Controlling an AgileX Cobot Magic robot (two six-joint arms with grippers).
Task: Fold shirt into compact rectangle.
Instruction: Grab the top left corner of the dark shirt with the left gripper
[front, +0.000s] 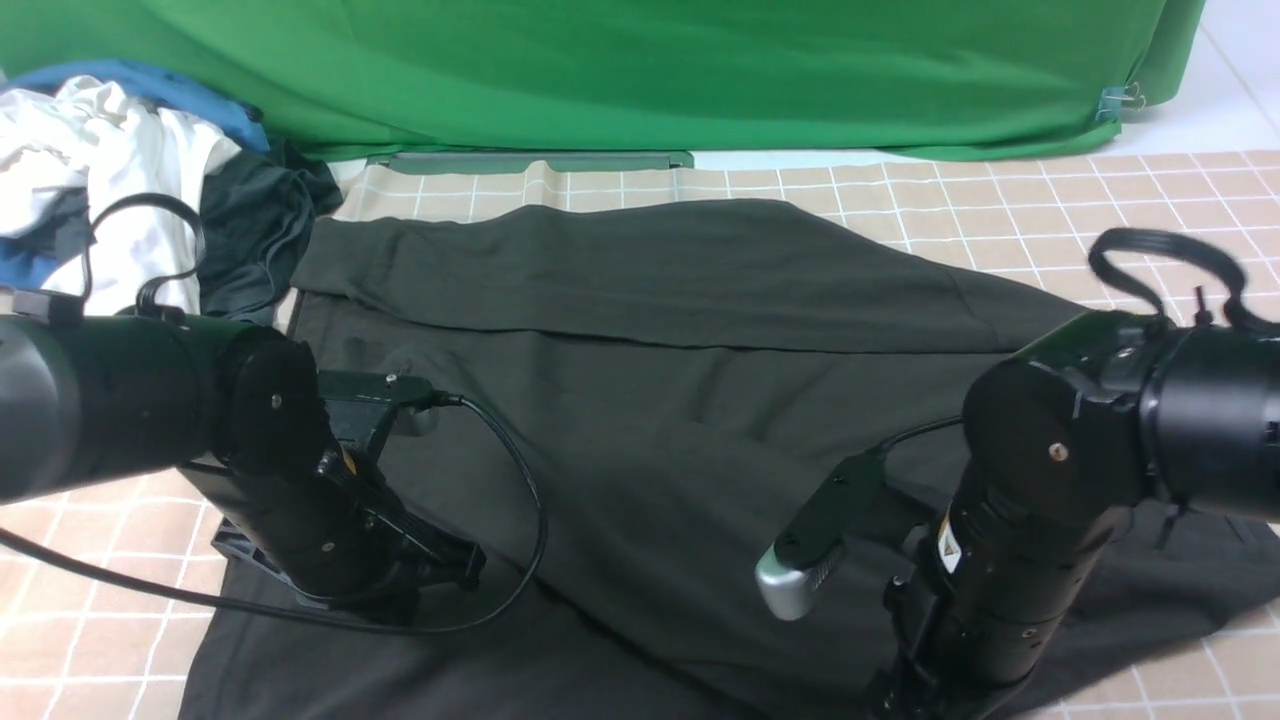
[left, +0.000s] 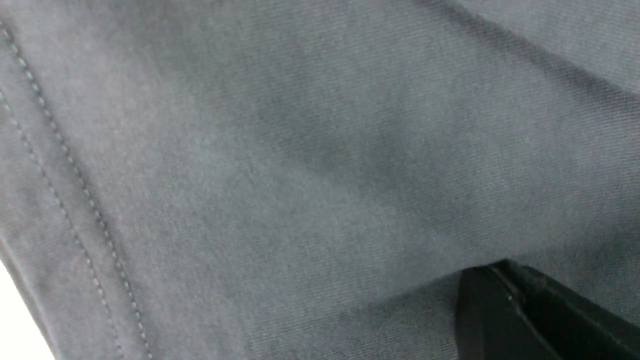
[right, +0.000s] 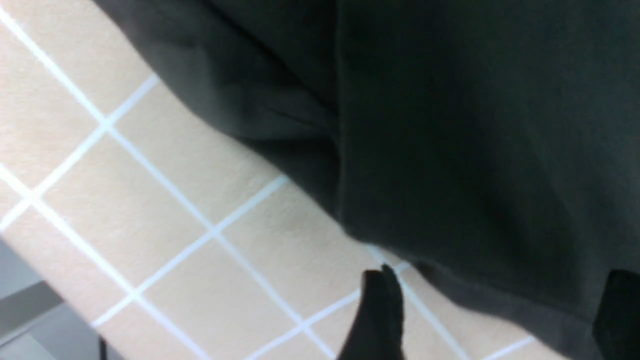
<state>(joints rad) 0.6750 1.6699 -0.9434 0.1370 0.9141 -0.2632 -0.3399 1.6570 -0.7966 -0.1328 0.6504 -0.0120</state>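
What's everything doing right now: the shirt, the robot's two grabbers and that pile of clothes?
shirt: spread out, far edge folded over, not a compact rectangle yet.
left gripper: shut, down on the shirt's cloth, in from the hem.
right gripper: open, straddling the shirt's edge.
clothes pile: crumpled, at the far left.

Green backdrop (front: 640, 70), checked beige tablecloth (front: 1000, 190) — white garment (front: 130, 160), dark teal garment (front: 250, 230) far left.
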